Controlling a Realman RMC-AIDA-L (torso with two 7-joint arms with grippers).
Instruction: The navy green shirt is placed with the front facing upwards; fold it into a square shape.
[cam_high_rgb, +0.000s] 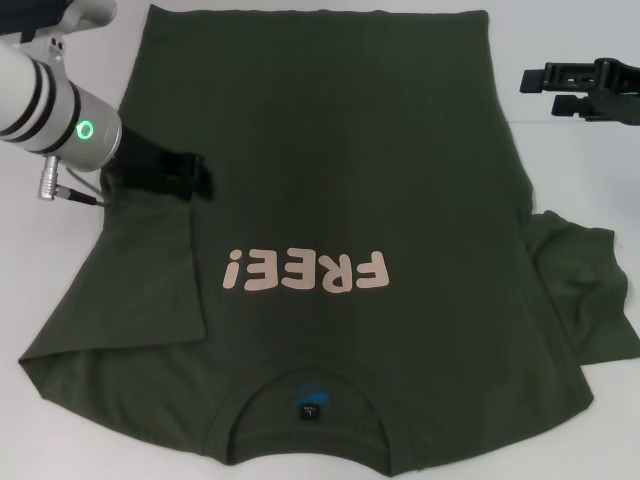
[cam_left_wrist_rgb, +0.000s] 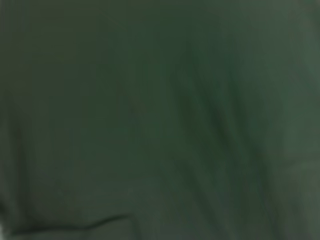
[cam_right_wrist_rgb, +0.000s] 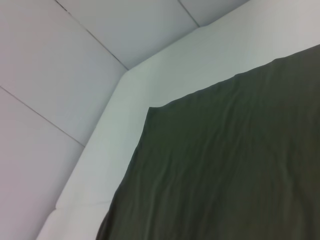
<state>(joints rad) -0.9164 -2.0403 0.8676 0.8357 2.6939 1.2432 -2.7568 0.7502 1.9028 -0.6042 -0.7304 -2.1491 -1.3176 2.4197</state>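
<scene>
Soft olive shirt spread face-up on the white desk, one side partly folded in.

The navy green shirt (cam_high_rgb: 340, 200) is light, limp cotton that drapes and creases; edges, hem corners and sleeves look the best holds. The left gripper (cam_high_rgb: 185, 178) moves over its left side, fingers' state untellable; the right gripper (cam_high_rgb: 560, 90) hovers beside the desk (cam_high_rgb: 590, 170), fingers parted. The head view shows lettering; the right wrist view only a hem corner.
</scene>
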